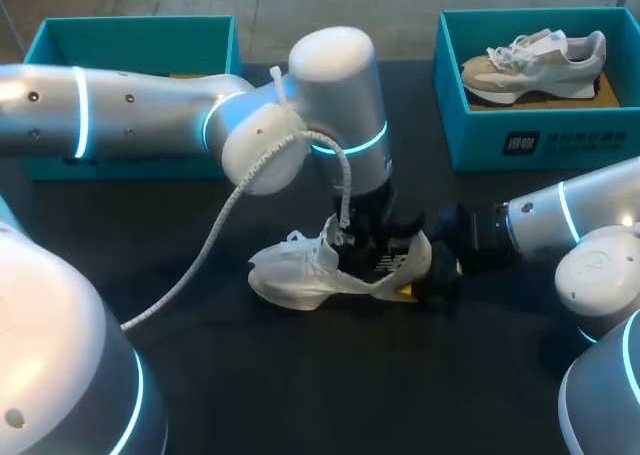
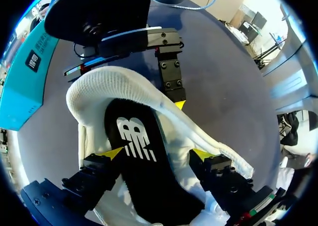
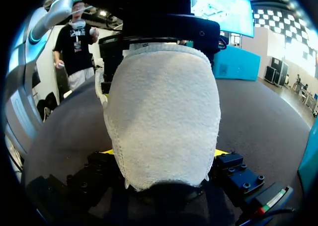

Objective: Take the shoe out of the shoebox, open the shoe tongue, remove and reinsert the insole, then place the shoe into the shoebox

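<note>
The left shoebox [image 1: 130, 37] is mostly hidden behind my left arm, so I can't tell what's in it. The white shoe [image 1: 300, 275] stands on the table [image 1: 330, 395] between the boxes. My left gripper [image 2: 157, 154] is spread wide inside the shoe, straddling the black insole [image 2: 144, 176]. My right gripper [image 3: 164, 152] clamps the heel. The right shoebox [image 1: 480, 140] holds a beige shoe [image 1: 535, 65].
</note>
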Action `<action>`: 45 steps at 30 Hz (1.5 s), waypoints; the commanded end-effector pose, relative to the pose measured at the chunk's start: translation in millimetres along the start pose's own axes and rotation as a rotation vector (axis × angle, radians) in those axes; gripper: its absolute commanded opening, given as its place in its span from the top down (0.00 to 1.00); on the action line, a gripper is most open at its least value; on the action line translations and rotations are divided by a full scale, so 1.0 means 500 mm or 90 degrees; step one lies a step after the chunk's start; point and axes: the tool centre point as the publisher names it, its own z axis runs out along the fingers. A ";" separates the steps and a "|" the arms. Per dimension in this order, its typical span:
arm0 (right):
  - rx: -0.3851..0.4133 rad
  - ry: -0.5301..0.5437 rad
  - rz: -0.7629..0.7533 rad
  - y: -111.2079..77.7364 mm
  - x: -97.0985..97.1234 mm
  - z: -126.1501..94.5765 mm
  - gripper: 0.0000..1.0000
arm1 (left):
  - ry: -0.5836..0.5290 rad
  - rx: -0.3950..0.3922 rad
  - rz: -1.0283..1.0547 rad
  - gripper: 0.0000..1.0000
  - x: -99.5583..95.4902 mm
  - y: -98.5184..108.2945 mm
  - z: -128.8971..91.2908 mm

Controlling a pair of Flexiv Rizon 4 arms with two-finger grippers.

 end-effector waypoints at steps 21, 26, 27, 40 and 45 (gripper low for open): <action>0.001 -0.001 0.000 -0.006 -0.002 0.006 1.00 | -0.038 -0.051 -0.036 1.00 -0.033 0.034 0.086; 0.001 -0.001 0.000 -0.006 -0.002 0.006 1.00 | -0.045 -0.047 -0.049 1.00 -0.034 0.040 0.072; 0.001 -0.001 0.000 -0.006 -0.002 0.006 1.00 | -0.046 -0.047 -0.051 1.00 -0.034 0.042 0.070; 0.001 -0.001 0.000 -0.006 -0.002 0.006 1.00 | -0.030 -0.018 -0.059 1.00 -0.014 0.037 0.024; 0.001 -0.001 0.000 -0.006 -0.002 0.006 1.00 | -0.015 -0.016 -0.052 1.00 -0.014 0.031 0.030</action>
